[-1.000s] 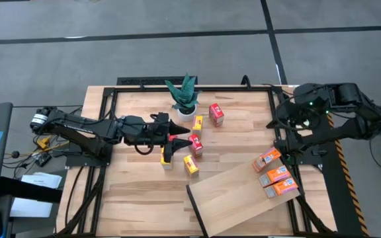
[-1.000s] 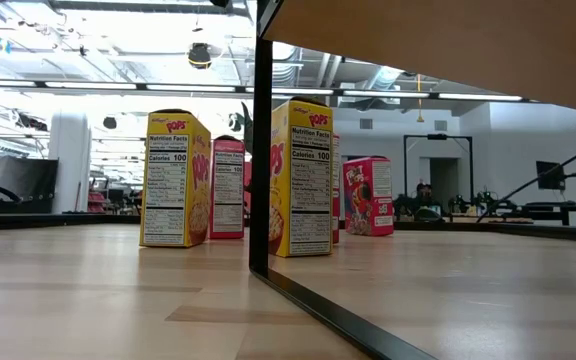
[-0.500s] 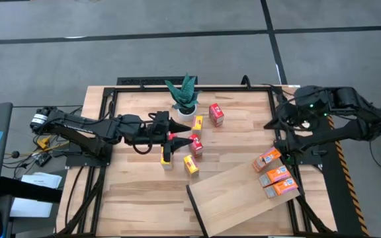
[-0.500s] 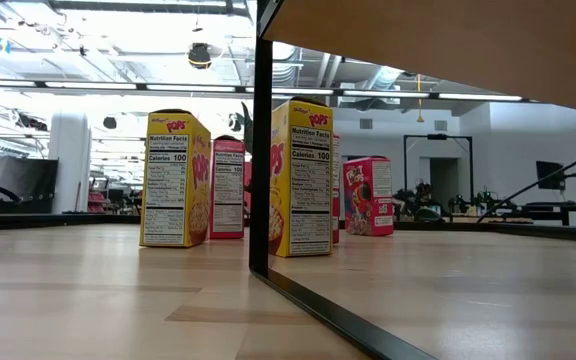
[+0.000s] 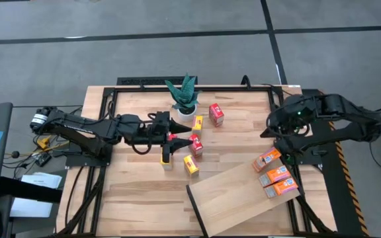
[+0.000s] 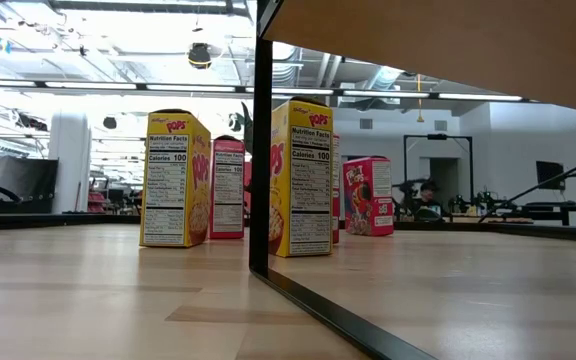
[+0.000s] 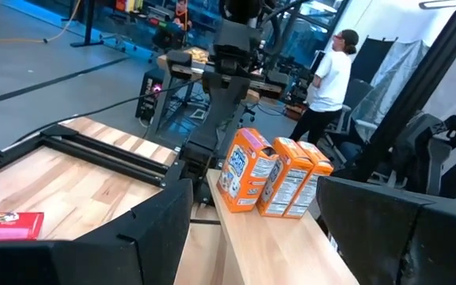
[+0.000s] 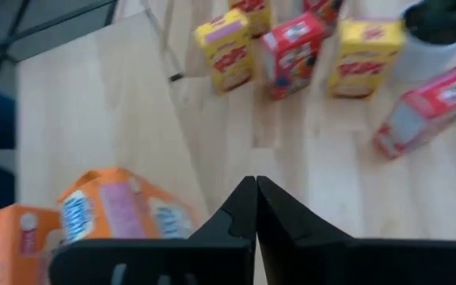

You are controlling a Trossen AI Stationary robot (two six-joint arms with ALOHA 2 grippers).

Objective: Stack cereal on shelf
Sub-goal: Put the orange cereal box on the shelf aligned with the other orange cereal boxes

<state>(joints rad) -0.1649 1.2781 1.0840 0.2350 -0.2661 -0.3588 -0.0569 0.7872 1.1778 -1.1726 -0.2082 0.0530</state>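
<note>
**High view: three boxes shelved, loose ones waiting**

High view has the left gripper (image 5: 177, 139) held still high above the loose cereal boxes (image 5: 192, 147) mid-table, fingers spread, nothing pinched as far as I can tell. Three orange boxes (image 5: 275, 176) stand on the shelf (image 5: 233, 198). Right gripper (image 8: 256, 207) hovers up by them, pressed together and empty. I'd square up on one box and grab its narrow sides so it won't tip. Low view is half blocked by the shelf edge, can't count boxes there
</note>
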